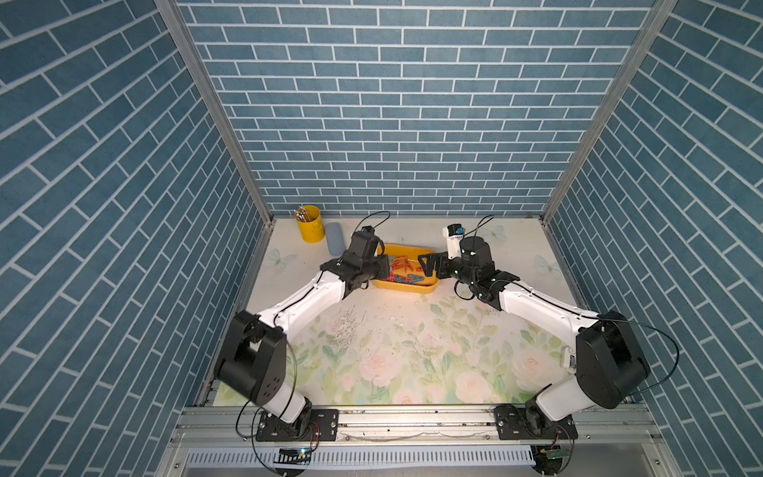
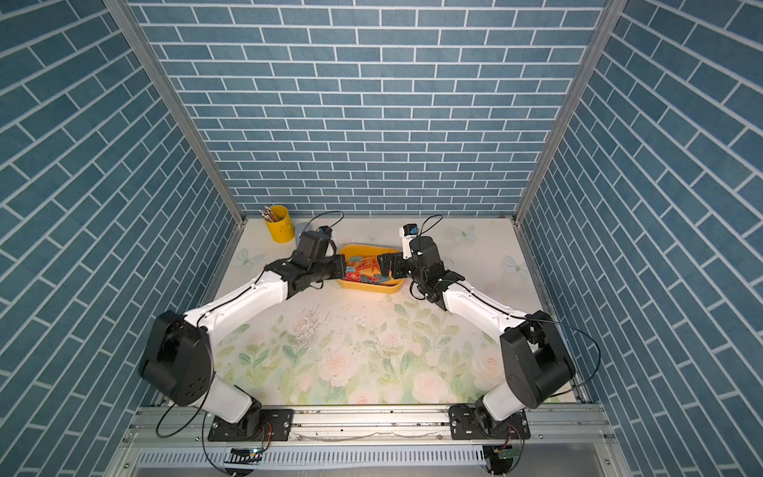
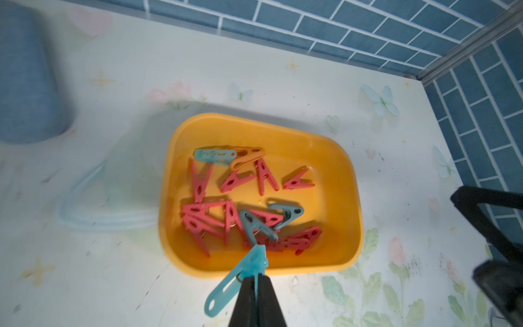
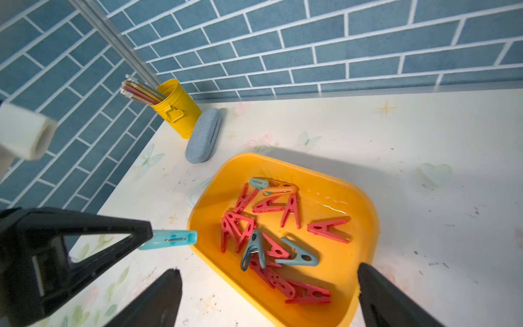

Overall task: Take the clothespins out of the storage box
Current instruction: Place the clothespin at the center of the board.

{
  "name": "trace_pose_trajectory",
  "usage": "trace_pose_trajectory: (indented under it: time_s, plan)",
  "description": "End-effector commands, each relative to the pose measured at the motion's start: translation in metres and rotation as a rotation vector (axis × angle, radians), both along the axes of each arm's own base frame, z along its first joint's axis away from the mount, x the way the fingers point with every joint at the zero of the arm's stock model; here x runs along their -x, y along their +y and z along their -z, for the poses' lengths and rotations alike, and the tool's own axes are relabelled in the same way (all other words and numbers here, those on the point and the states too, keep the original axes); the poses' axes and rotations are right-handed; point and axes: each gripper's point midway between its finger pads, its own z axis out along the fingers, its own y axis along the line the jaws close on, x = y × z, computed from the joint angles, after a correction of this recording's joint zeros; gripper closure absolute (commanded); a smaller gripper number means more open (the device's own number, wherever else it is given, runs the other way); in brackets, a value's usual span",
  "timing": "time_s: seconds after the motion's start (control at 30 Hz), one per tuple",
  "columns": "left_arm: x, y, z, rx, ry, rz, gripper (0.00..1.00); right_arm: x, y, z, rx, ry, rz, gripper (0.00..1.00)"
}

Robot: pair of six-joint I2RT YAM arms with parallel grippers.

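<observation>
A: Left hand [image 3: 256, 279]?
B: Clamped shut on one teal clothespin [image 3: 230, 284], held at the 9 o'clock rim of the storage box [image 3: 254, 119], probably to carry it out onto the counter [image 3: 283, 85].
A: Right hand [image 4: 268, 269]?
B: Spread wide, empty, poised over the 3 o'clock side. The other clothespins [image 3: 235, 215] lay heaped inside.

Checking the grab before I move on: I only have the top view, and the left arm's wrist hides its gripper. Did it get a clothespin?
Observer: Yes. In the left wrist view the left gripper is shut on a light blue clothespin.
Operator: Is it clear of the box?
Observer: The right wrist view shows it raised at the yellow box, one end over the rim.
Operator: Any orange ones left inside?
Observer: One orange clothespin lies in the box.
</observation>
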Motion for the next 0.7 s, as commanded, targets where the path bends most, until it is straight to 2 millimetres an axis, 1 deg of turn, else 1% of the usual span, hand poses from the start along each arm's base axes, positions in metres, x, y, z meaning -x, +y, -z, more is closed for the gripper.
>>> trace_pose_trajectory:
  time_s: [0.0, 0.13, 0.2, 0.3, 0.4, 0.53, 0.67]
  plan:
    - [0.014, 0.019, -0.002, 0.012, -0.048, -0.109, 1.00, 0.005, 0.015, -0.015, -0.021, -0.037, -0.054, 0.01]
    - [0.044, 0.028, 0.004, 0.029, -0.085, -0.165, 1.00, 0.016, 0.022, -0.013, -0.018, -0.029, -0.085, 0.01]
    - [0.058, 0.030, 0.015, 0.031, -0.090, -0.192, 1.00, 0.022, 0.024, -0.012, -0.014, -0.027, -0.098, 0.01]
    - [0.072, 0.028, 0.024, 0.034, -0.114, -0.220, 1.00, 0.030, 0.025, -0.009, -0.009, -0.019, -0.115, 0.01]
    - [0.083, 0.021, 0.037, 0.020, -0.129, -0.233, 1.00, 0.037, 0.025, -0.006, -0.003, -0.011, -0.127, 0.01]
    - [0.091, 0.014, 0.053, 0.000, -0.151, -0.251, 1.00, 0.043, 0.022, -0.003, 0.013, -0.003, -0.132, 0.01]
    - [0.096, 0.002, 0.069, -0.019, -0.155, -0.254, 1.00, 0.047, 0.017, -0.001, 0.032, -0.001, -0.133, 0.00]
